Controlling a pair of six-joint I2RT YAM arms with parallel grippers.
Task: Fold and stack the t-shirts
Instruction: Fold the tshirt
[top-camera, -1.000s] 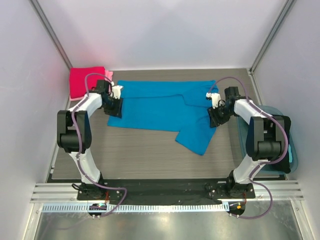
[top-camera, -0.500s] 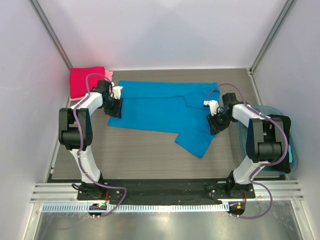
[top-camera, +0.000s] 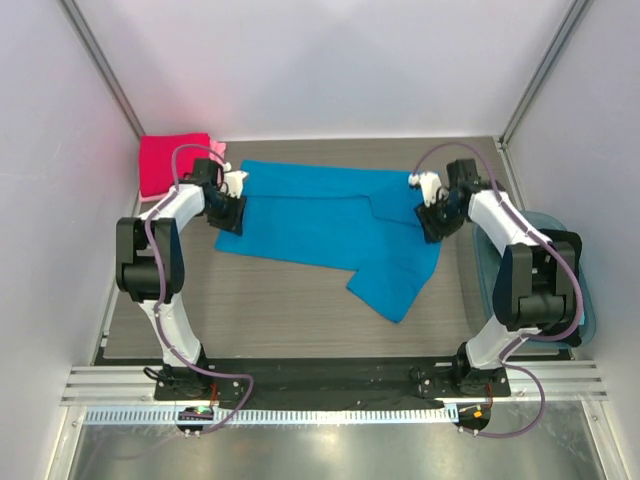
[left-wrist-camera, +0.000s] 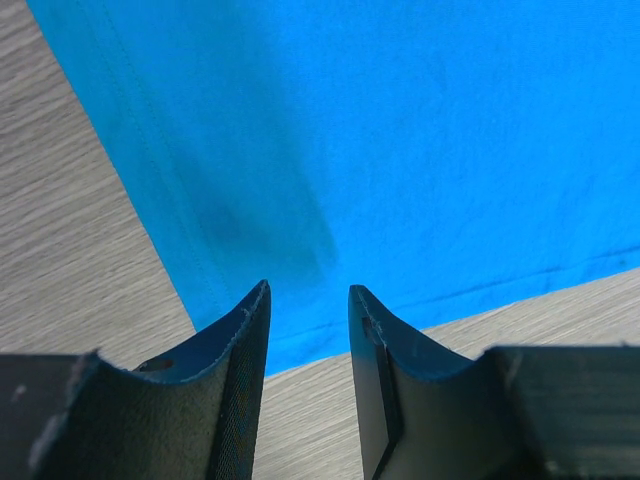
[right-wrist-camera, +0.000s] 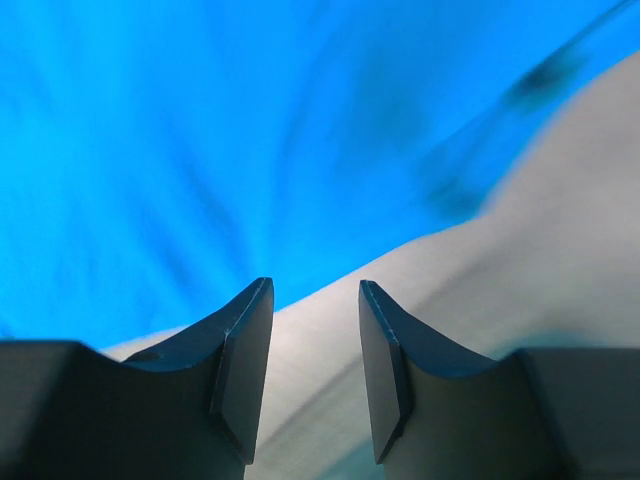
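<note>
As the overhead camera sees it: blue shirt (top-camera: 320, 220) lies spread flat across the far half of the tabletop (top-camera: 280, 300), with one flap slanting toward the near right.
Stack, overhead: red shirt (top-camera: 172, 165) sits folded in the far left corner. A strip of pink shirt (top-camera: 217, 150) shows at its right edge. Both lie near the blue shirt's far left corner.
Tub, overhead: translucent blue tub (top-camera: 585, 300) stands at the tabletop's right edge, well apart from the stack.
Left jaws, overhead: low over the blue shirt's left edge.
Right jaws, overhead: low over the blue shirt's right edge, on the far side of the slanting flap.
Left wrist view: jaws parted, nothing between them. A hemmed corner of the blue shirt (left-wrist-camera: 400, 130) lies under the tips. Bare tabletop (left-wrist-camera: 60, 230) shows to the left and below.
Right wrist view: picture blurred. Jaws parted, nothing between them. The blue shirt (right-wrist-camera: 150, 130) fills the upper left, and pale tabletop (right-wrist-camera: 520, 250) runs under the tips and off to the right. Whether the tips touch the cloth I cannot tell.
</note>
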